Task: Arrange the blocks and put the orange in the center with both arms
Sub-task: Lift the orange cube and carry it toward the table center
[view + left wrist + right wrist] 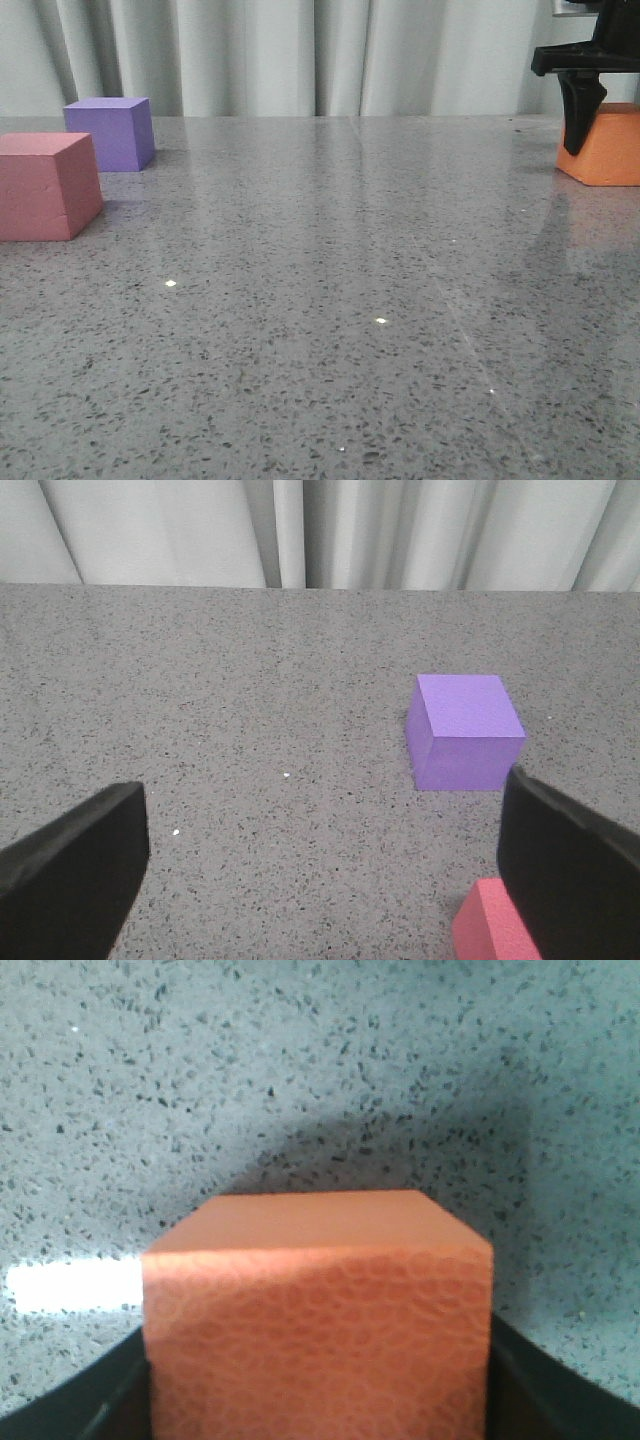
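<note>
The orange cube [608,150] is at the far right of the table. In the right wrist view it [318,1310] fills the gap of my right gripper [320,1410], whose dark fingers [110,1400] press against both its sides. One right finger [578,115] shows in front of the cube's left side. The pink-red cube [45,187] sits at the near left and the purple cube [110,132] just behind it. My left gripper [320,815] is open and empty above the table, with the purple cube [465,732] ahead and the pink-red cube [490,925] by its right finger.
A grey speckled tabletop [320,300] stretches between the cubes. A pale curtain [300,55] hangs behind the table's far edge.
</note>
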Controlling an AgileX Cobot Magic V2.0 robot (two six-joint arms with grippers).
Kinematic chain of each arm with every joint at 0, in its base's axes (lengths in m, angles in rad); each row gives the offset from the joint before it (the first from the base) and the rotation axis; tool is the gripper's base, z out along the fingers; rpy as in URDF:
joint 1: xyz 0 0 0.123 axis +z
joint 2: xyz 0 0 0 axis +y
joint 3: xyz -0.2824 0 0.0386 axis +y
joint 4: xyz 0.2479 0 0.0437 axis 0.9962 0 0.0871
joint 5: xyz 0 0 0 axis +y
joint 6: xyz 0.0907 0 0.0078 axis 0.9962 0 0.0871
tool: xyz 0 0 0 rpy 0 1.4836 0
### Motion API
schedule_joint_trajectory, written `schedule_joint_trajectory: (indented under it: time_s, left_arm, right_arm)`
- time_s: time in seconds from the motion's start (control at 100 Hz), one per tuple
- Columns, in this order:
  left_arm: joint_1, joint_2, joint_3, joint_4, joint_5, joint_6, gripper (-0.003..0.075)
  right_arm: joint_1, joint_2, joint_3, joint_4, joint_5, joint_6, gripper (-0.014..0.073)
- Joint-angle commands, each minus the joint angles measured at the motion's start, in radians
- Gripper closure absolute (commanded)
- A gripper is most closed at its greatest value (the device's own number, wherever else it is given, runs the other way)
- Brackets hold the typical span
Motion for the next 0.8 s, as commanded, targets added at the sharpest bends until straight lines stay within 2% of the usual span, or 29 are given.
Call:
schedule_joint_trajectory:
  time_s: [0.0,0.17,0.34,0.53,0.79]
  left_arm:
    - [-0.001,-0.006,-0.032,-0.017,-0.068,-0.009,0.0041]
    - [-0.001,-0.006,-0.032,-0.017,-0.068,-0.009,0.0041]
    - [-0.001,-0.008,-0.032,-0.017,-0.066,-0.009,0.0041]
    - [-0.001,-0.008,-0.032,-0.017,-0.039,-0.009,0.0041]
    - [-0.001,-0.008,-0.034,-0.019,-0.003,-0.009,0.0041]
  right_arm:
    - [-0.008,-0.056,-0.031,0.002,-0.013,-0.008,0.0397]
    - [0.0,-0.06,-0.07,0.004,0.046,-0.008,0.0397]
    - [0.048,-0.06,-0.19,0.004,0.118,-0.008,0.0398]
    - [0.164,-0.059,-0.275,0.004,0.153,0.022,0.0402]
    - [0.341,-0.056,-0.281,0.004,0.135,0.122,0.0402]
